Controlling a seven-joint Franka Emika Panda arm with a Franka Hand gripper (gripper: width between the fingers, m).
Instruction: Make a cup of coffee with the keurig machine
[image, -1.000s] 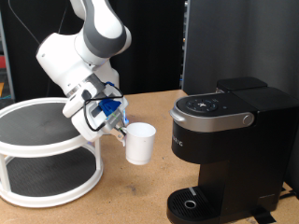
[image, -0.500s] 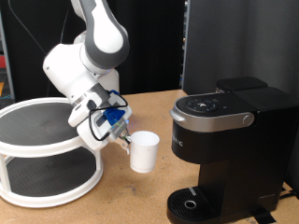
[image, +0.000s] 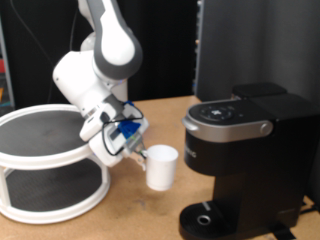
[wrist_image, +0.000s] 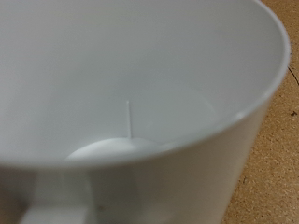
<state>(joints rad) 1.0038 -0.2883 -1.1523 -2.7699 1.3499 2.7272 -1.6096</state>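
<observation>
Exterior view: the cup (image: 161, 167) is carried upright above the desk (image: 150, 205), just beside the keurig machine (image: 243, 160), gripped at its side by the clenched pincer (image: 141, 153). Rigid, smooth and thin-walled plastic is judged; a firm handle-side hold suits it.

We find no readable text anywhere; the keurig machine (image: 245, 150) shows only a faint pale mark on its front, too blurred to make out.
</observation>
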